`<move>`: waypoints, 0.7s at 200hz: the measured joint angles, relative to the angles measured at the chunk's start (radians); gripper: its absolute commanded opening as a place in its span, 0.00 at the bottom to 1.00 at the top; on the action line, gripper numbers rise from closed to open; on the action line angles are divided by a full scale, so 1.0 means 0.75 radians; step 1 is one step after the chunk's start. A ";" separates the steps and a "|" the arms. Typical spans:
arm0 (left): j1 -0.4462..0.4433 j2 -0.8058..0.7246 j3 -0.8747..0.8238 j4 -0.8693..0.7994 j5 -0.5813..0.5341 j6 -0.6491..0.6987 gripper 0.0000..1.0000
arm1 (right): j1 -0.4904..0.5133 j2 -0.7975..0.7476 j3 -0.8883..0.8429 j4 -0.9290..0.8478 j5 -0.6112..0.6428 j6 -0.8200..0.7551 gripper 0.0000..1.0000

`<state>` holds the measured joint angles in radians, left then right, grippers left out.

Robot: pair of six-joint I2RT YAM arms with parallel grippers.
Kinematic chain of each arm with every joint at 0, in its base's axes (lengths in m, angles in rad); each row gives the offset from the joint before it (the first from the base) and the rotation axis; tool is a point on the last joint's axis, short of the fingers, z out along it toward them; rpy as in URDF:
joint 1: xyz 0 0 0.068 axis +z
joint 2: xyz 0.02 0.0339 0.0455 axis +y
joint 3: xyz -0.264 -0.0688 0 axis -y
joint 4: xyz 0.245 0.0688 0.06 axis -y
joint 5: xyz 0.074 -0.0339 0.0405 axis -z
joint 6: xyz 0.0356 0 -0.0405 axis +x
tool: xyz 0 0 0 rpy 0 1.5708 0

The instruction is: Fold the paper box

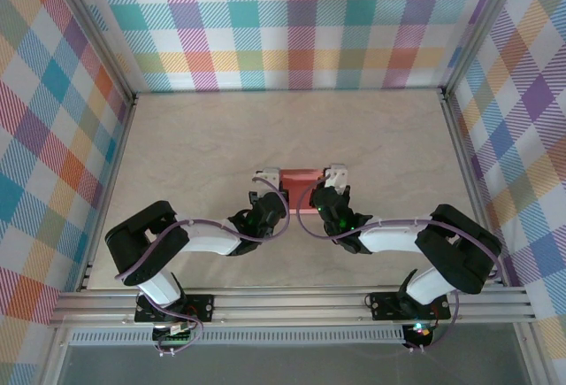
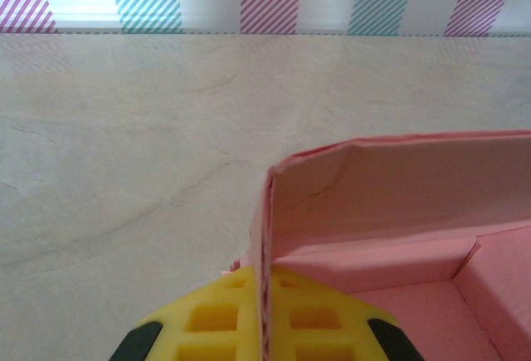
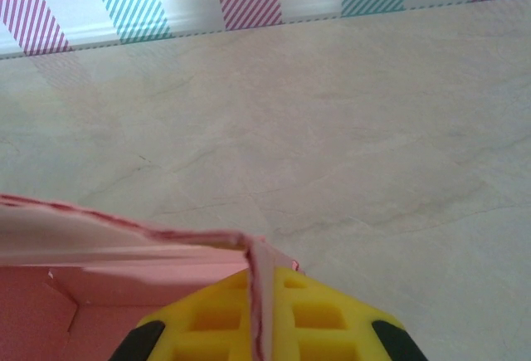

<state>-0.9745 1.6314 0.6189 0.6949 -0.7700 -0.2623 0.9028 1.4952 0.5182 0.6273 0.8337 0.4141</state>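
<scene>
The paper box [image 1: 302, 176] is a small salmon-pink card box on the table's middle, between my two grippers. My left gripper [image 1: 268, 179] is shut on the box's left end wall. In the left wrist view that wall [image 2: 267, 236] stands upright, pinched between the yellow fingers [image 2: 211, 315], with the box's far wall and floor to the right. My right gripper [image 1: 335, 177] is shut on the right end wall. The right wrist view has this wall [image 3: 261, 295] edge-on between the yellow fingers [image 3: 319, 315], and the box's long wall [image 3: 108, 236] runs off left.
The beige marbled tabletop [image 1: 203, 137] stretches beyond the box to checked cloth walls [image 1: 292, 22] at the back and both sides. Aluminium rails [image 1: 292, 301] run along the near edge by the arm bases.
</scene>
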 measured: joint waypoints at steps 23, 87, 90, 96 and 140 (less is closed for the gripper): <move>-0.001 -0.024 -0.002 -0.034 0.002 -0.011 0.00 | 0.000 -0.001 -0.001 0.002 -0.008 -0.053 0.08; -0.001 -0.033 -0.002 -0.079 -0.003 -0.021 0.00 | 0.002 -0.001 -0.069 0.139 -0.100 -0.181 0.23; -0.001 -0.030 -0.002 -0.079 -0.003 -0.022 0.00 | 0.002 -0.001 -0.072 0.144 -0.107 -0.185 0.24; -0.001 -0.025 -0.002 -0.079 -0.003 -0.024 0.00 | 0.002 -0.001 -0.078 0.152 -0.115 -0.190 0.25; -0.010 -0.011 -0.002 -0.090 -0.002 -0.025 0.00 | 0.002 -0.046 -0.116 0.155 -0.174 -0.195 0.41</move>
<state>-0.9817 1.6234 0.6174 0.6277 -0.7715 -0.2813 0.9043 1.4609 0.4309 0.7433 0.7033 0.2680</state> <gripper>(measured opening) 0.043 0.352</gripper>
